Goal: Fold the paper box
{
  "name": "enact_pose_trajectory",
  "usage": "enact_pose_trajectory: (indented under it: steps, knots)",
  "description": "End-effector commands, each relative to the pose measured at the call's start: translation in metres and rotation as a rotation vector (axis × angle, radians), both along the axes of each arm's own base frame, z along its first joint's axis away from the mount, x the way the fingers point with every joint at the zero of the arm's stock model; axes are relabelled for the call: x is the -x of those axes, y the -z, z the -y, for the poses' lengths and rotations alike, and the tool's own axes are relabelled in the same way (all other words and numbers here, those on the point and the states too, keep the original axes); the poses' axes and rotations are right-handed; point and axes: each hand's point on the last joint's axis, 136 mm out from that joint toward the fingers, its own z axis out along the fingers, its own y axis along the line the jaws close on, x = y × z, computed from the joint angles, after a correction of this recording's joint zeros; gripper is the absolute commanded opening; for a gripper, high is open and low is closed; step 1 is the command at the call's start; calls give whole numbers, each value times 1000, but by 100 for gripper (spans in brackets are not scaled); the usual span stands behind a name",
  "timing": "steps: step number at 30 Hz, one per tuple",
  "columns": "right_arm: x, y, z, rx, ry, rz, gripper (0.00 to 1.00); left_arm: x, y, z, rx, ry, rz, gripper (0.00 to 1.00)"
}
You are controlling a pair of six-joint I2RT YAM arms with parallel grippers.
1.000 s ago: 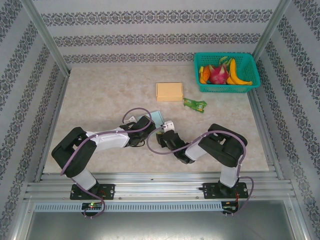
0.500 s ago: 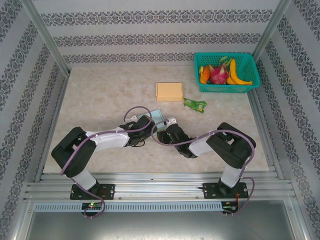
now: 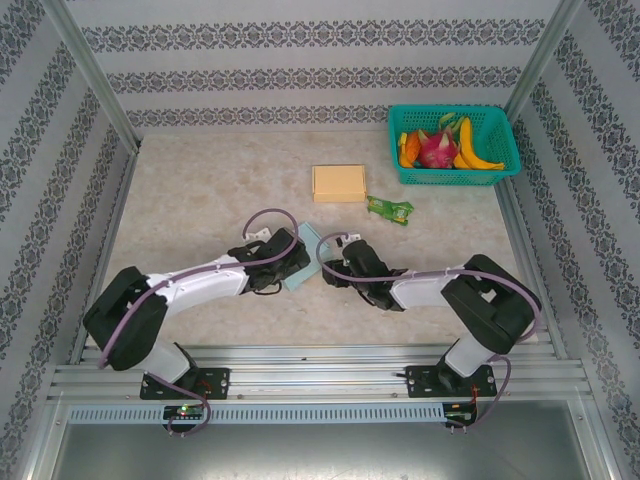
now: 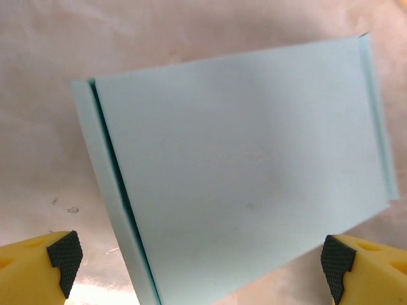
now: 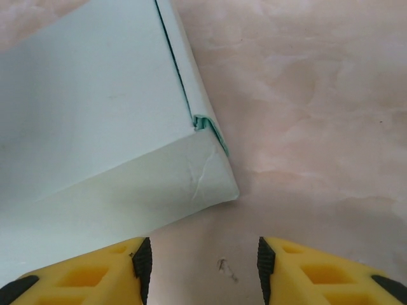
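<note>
The paper box (image 3: pixel 304 246) is a pale teal carton lying on the table between my two grippers. In the left wrist view the paper box (image 4: pixel 241 165) is a closed flat panel with a seam down its left side. My left gripper (image 4: pixel 203 267) is open wide, its black-padded fingertips (image 4: pixel 63 254) on either side of the box's near edge and not touching it. In the right wrist view a creased corner of the box (image 5: pixel 127 146) lies just ahead and to the left. My right gripper (image 5: pixel 205 267) is open over bare table with nothing between its fingers.
A flat tan carton (image 3: pixel 339 183) lies further back at the centre. A green packet (image 3: pixel 390 209) sits to its right. A teal basket (image 3: pixel 455 111) of fruit stands in the back right corner. Patterned walls enclose the table.
My right arm has shifted only slightly, keeping its gripper at the box's right side. My left arm has raised its gripper slightly and its jaws stand a little wider.
</note>
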Motion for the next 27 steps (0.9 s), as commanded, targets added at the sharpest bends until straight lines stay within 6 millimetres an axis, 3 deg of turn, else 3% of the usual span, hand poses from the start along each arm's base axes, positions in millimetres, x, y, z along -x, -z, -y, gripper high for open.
enact_pose_trajectory:
  steps: [1, 4, 9, 13, 17, 27]
  knots:
    - [8, -4, 4, -20, -13, -83, 41, -8, -37, -7, -66, 45, 107, 98]
    - [9, -12, 5, -28, -18, -100, 26, -23, -57, -15, -149, 81, 186, 100]
    - [-1, -17, 7, -71, 30, -124, 0, -66, -50, -25, -71, 159, 200, 100]
    - [-11, -11, 1, -154, 43, -207, 0, -101, -44, -18, 65, 266, 269, 100]
    - [-17, -2, -6, -207, 43, -276, 0, -122, -43, 0, 171, 368, 322, 99]
    - [-25, 14, -6, -203, 59, -312, 0, -127, -15, 27, 269, 456, 275, 94]
